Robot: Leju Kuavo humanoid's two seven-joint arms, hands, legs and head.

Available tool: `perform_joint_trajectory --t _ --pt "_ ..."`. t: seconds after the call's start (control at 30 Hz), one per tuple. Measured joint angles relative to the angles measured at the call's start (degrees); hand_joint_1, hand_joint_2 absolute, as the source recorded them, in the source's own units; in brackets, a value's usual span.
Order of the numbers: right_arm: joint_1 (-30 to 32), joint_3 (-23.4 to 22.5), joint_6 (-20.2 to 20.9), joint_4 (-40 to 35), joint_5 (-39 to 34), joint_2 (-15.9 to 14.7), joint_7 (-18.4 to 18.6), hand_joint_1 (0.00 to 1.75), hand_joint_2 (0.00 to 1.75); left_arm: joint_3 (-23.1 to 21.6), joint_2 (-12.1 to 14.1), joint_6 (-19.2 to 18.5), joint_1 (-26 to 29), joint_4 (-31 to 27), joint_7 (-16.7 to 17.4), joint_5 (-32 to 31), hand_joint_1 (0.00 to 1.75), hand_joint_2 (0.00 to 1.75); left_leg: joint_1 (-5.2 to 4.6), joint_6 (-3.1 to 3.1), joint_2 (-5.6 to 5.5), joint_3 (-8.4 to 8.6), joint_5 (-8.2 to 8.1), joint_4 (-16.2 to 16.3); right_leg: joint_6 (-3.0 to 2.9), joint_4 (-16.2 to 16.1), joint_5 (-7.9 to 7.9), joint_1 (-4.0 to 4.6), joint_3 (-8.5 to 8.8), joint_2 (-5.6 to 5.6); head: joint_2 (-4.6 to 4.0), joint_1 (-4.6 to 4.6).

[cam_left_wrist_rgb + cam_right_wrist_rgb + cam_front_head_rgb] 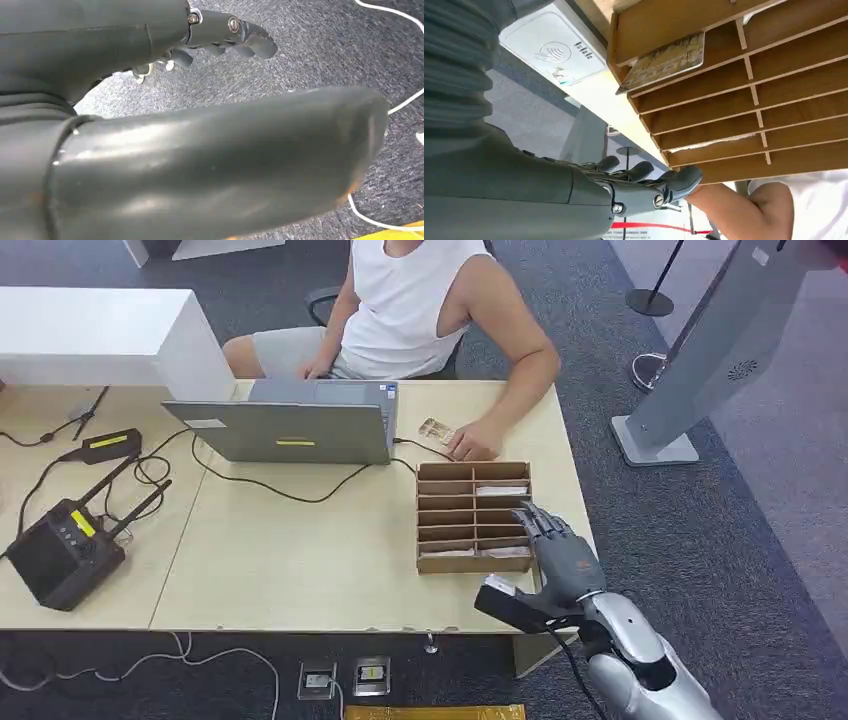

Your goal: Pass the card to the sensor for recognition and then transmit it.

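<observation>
A wooden slotted card box (473,517) stands at the table's right side, with cards lying in some slots. One patterned card (664,62) lies in the slot at the box's end next to the white card sensor (551,50). My right hand (565,550) hovers over the box's near right corner with its fingers (644,180) stretched out and nothing in them. My left hand (225,35) hangs over grey carpet, fingers apart and holding nothing. Another card (436,430) lies on the table by a person's hand (475,443).
A person in a white top (405,300) sits at the far side behind a grey laptop (290,420). A black radio box with antennas (65,550) and cables lie at the left. A grey kiosk stand (700,370) rises on the right beyond the table edge.
</observation>
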Motion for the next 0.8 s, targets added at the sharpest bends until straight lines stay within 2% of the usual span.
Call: perform_joint_trajectory --t 0.8 --pt "-0.5 0.0 0.0 4.5 0.6 2.3 -1.9 0.0 1.75 0.0 -0.2 0.2 0.0 0.0 0.1 0.0 0.0 0.0 0.0 0.0 0.0 0.0 0.0 0.0 0.0 0.0 0.0 0.0 0.0 0.0 0.0 0.0"
